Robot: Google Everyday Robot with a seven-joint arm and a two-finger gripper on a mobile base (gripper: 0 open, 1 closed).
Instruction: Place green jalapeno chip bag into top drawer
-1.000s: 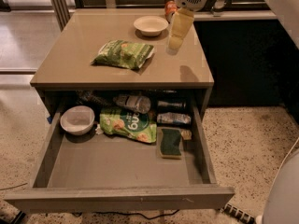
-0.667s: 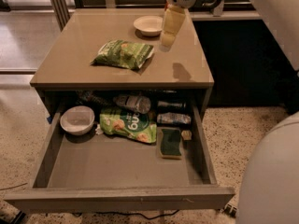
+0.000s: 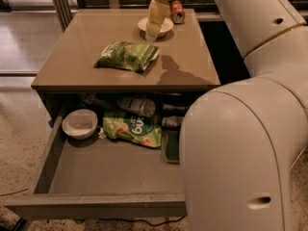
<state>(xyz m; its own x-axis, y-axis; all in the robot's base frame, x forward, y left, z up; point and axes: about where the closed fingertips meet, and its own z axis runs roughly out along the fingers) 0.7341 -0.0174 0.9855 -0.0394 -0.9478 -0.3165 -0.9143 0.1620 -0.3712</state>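
The green jalapeno chip bag (image 3: pixel 126 56) lies flat on the taupe cabinet's top, left of the middle. The top drawer (image 3: pixel 96 206) is pulled wide open below it, with its plain front panel nearest the camera. My gripper (image 3: pixel 156 19) hangs at the back of the cabinet top, over a white dish (image 3: pixel 163 27). It is behind and to the right of the chip bag, apart from it, and holds nothing that I can see.
In the drawer lie a white bowl (image 3: pixel 79 123), a lighter green bag (image 3: pixel 132 128), a plastic bottle (image 3: pixel 137 106) and a dark sponge (image 3: pixel 171 148). An orange can (image 3: pixel 177 12) lies behind the dish. My white arm (image 3: pixel 231 153) hides the drawer's right side.
My gripper has moved left and back, from the cabinet top's right side to above the white dish. My arm has swung in front of the right part of the view.
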